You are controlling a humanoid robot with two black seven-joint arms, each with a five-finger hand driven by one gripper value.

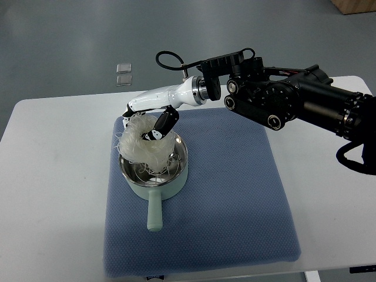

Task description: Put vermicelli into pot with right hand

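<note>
Here the right hand [148,117] reaches in from the picture's right edge on a black arm with a white forearm shell, and its fingers [163,124] are curled around a pale nest of vermicelli [143,145]. The bundle hangs partly in the hand's grasp and partly rests in the pot [184,166], its lower strands spilling over the metal interior and the far-left rim. The pot is a small light-green saucepan with a shiny inside; its handle [154,212] points toward the near edge of the picture. It stands on a blue cloth mat [235,200], close to the mat's left side. The mat covers the middle of a white table [53,176]. Beyond the table's far edge, on the grey floor [70,35], lie two small clear square pieces [123,73], one just behind the other. The left arm does not show.
</note>
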